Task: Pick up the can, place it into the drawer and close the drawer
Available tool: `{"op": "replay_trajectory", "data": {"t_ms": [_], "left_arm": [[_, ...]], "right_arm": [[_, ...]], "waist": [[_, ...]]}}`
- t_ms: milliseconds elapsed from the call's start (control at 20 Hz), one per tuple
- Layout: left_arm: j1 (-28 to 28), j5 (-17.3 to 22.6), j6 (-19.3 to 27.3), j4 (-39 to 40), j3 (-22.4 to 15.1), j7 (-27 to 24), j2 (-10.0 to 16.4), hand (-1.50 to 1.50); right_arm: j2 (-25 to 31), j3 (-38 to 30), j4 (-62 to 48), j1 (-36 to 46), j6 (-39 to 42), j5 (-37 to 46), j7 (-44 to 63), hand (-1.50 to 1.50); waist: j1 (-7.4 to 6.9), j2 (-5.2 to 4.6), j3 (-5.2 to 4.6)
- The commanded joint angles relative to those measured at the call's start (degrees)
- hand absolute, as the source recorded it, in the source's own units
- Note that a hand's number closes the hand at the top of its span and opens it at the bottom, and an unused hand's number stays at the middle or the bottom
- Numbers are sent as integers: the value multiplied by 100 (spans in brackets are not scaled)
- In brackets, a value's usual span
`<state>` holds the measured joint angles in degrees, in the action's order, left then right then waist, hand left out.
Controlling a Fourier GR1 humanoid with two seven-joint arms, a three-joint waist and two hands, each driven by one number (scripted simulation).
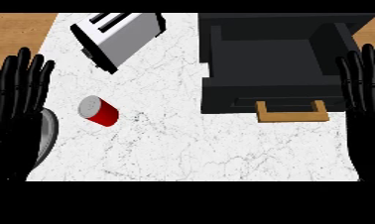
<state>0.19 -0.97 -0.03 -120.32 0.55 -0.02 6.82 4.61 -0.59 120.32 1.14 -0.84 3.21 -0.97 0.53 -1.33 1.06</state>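
The pick-up has not begun: the can (98, 110) sits at the left middle of the frame, and the left hand (18, 119) at the left edge and the right hand (362, 114) at the right edge are both spread and hold nothing. Next, I think the left hand must curl round the can's red side and carry it to the open drawer (219, 94) at the upper right. The can's long line runs from upper left to lower right, grey top at the upper left; I cannot tell if it stands or lies.
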Motion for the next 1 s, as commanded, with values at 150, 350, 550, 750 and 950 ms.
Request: {"op": "replay_trajectory", "data": {"t_ms": [150, 350, 550, 750, 950], "left_arm": [[-310, 1836, -1850, 221, -245, -275, 566, -150], [146, 2065, -2616, 865, -360, 477, 1327, -150], [145, 3384, -3311, 864, 413, 910, 2088, -150], [212, 3571, -3810, 1165, 795, 780, 2217, -150], [165, 3743, -3982, 1411, 1042, 917, 2164, -150]], "right_arm": [[53, -83, -44, -24, 156, -206, -142, -150], [-109, -54, -431, -482, -71, -167, 872, -150], [24, -211, -165, -634, -9, -307, 1231, -150], [-15, -147, 129, -724, -63, -160, 1421, -150], [79, -457, 107, -1236, 310, -525, 1044, -150]], "waist": [[10, 124, -123], [37, 74, -120], [-48, 136, -107], [-54, 137, -107], [-38, 138, -106]]}}
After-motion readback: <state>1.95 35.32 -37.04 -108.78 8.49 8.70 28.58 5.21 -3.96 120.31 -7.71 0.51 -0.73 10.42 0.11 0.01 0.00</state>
